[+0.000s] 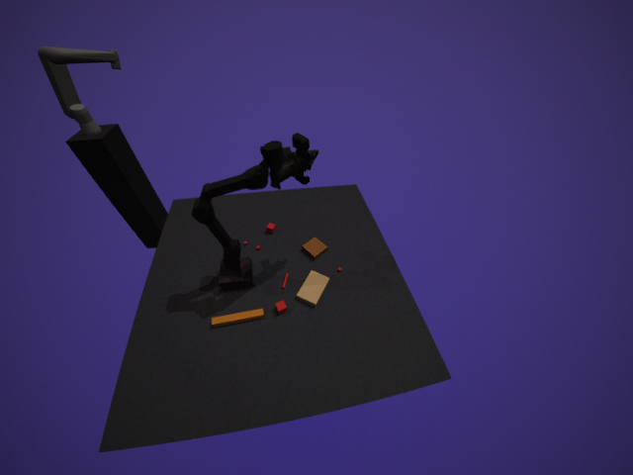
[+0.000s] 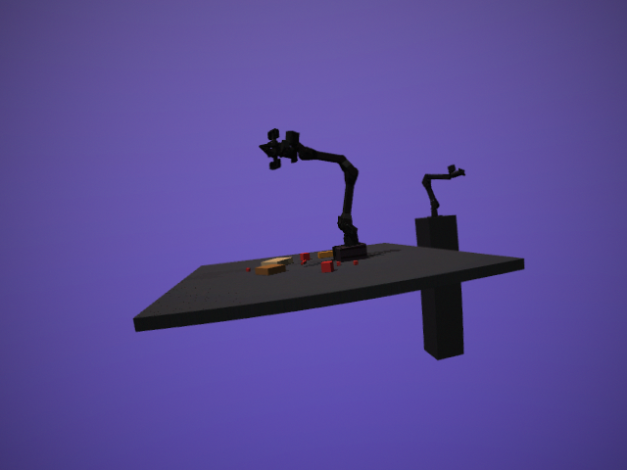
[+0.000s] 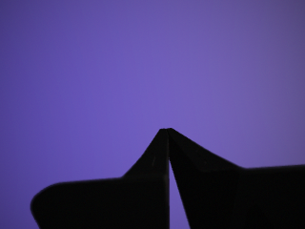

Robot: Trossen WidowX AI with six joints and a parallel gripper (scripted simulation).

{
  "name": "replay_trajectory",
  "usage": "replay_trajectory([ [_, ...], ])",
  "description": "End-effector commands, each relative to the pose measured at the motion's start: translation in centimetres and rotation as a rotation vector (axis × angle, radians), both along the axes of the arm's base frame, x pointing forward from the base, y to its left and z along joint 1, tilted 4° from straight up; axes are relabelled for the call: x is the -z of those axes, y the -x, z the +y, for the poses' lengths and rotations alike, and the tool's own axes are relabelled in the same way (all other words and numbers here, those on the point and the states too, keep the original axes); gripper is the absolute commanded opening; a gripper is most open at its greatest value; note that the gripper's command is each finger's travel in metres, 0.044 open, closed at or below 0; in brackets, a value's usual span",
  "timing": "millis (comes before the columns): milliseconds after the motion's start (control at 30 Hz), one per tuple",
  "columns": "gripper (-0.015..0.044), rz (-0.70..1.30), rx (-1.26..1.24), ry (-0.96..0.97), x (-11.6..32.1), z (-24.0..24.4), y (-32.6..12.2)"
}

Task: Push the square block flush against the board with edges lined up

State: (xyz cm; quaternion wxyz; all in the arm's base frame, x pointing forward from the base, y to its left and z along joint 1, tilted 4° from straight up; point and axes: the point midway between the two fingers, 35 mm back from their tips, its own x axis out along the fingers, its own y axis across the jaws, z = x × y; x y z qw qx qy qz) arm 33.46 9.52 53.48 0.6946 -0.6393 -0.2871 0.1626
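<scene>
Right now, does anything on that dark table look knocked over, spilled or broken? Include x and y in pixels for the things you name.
Nothing stands out as damaged or spilled. The square brown block (image 1: pixel 314 246) (image 2: pixel 269 269) and tan board (image 1: pixel 313 288) (image 2: pixel 276 260) lie flat, turned at an angle and apart. The closed gripper (image 1: pixel 314 153) (image 2: pixel 261 147) (image 3: pixel 166 134) hangs above the table.

- I have the brown square block (image 1: pixel 315 246) (image 2: pixel 269 269) lying flat on the dark tabletop (image 1: pixel 307 368) (image 2: pixel 253 298), apart from the tan board (image 1: pixel 313 287) (image 2: pixel 278 260).
- My black arm (image 1: pixel 229 184) (image 2: pixel 323 156) carries its pincer (image 1: pixel 316 151) (image 2: pixel 260 146) (image 3: pixel 166 134), closed and empty, raised away from both pieces.
- Beside the board I see a thin red rod (image 1: pixel 285 280) (image 2: pixel 303 262).
- One red cube (image 1: pixel 280 307) (image 2: pixel 304 256) sits between the board and an orange bar (image 1: pixel 237 317) (image 2: pixel 324 254).
- Another red block (image 1: pixel 270 228) (image 2: pixel 327 265) lies well apart from that cube.
- A grey arm (image 1: pixel 84 54) (image 2: pixel 439 176) stands on a black pillar (image 1: pixel 112 178) (image 2: pixel 440 313) at my tabletop's side.
</scene>
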Motion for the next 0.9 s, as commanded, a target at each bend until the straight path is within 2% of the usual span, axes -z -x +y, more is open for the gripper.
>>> replay_trajectory([
  [0,0.0000,0.114,0.036,-0.040,2.6,-0.7,-2.0],
  [433,0.0000,0.487,0.177,-0.173,11.7,-3.5,-6.8],
  [867,0.0000,0.862,0.365,-0.308,22.1,-6.7,-8.9],
])
